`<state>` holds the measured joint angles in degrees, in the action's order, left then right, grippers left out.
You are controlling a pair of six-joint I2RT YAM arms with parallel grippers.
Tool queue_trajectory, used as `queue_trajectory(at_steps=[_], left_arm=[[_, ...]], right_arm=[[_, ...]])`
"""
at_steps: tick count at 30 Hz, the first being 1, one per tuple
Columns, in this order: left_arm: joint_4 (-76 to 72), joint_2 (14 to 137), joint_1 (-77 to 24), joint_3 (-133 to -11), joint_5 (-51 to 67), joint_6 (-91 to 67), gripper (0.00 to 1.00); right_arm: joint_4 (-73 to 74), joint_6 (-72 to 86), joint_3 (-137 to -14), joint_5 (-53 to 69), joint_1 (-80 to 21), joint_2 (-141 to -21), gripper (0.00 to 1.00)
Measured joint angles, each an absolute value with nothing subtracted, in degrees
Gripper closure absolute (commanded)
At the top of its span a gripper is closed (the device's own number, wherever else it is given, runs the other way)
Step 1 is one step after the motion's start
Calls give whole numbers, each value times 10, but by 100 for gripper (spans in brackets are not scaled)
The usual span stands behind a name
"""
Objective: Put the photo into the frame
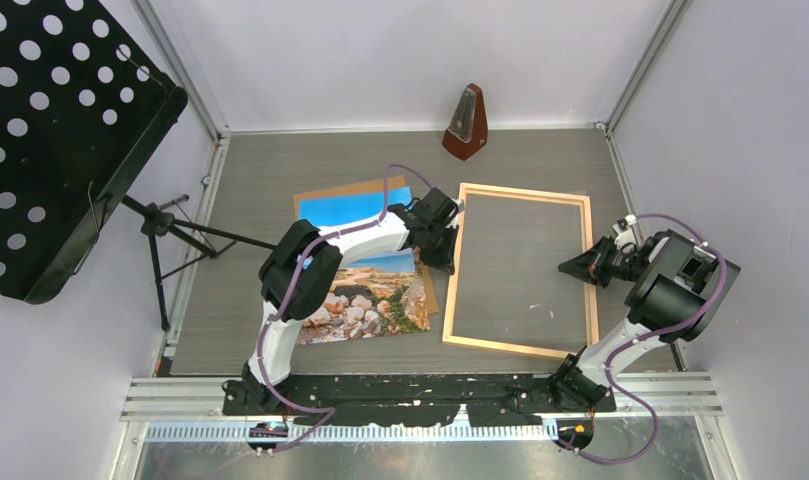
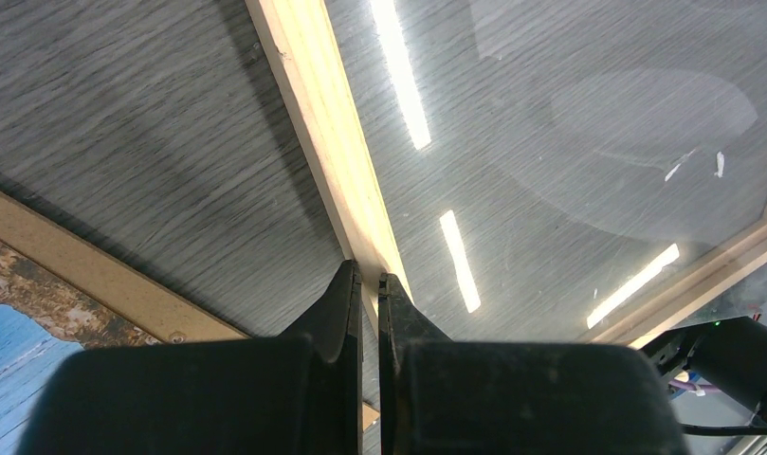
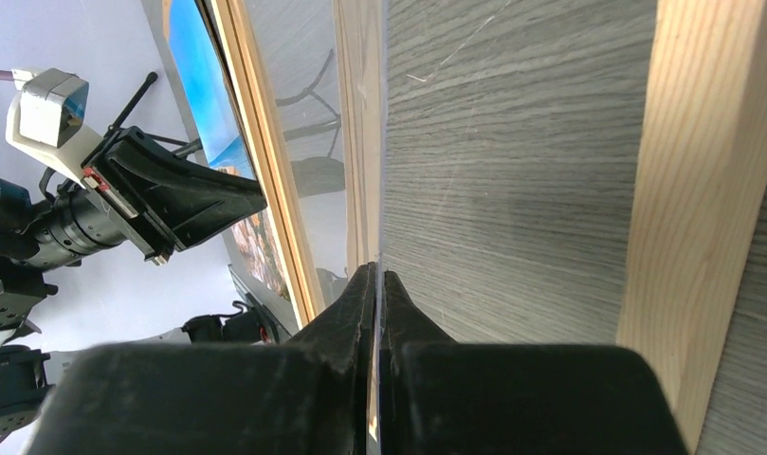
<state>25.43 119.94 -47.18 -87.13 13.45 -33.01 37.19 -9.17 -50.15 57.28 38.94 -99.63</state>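
Blue-sky photo (image 1: 375,285) flat on board (image 1: 320,196), just left of frame (image 1: 520,193), not inside. Frame flat on table (image 1: 540,160), clear sheet (image 3: 313,142) within. Left gripper (image 1: 443,255) fully closed at frame's left rail; grip unclear. Right gripper (image 1: 572,268) closed, pinching sheet's edge near right rail.

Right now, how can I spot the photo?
On the grey table, look left of the light wooden frame. The photo lies flat there on a brown board. It's the only colourful thing: blue sky on top, pale rocks below.
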Motion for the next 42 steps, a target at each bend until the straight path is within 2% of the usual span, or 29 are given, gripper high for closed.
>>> queue_trajectory(at_steps=[42], left_arm=[[275, 1204, -479, -887, 115, -329, 100]], right_arm=[[430, -98, -524, 573, 390, -986, 94]])
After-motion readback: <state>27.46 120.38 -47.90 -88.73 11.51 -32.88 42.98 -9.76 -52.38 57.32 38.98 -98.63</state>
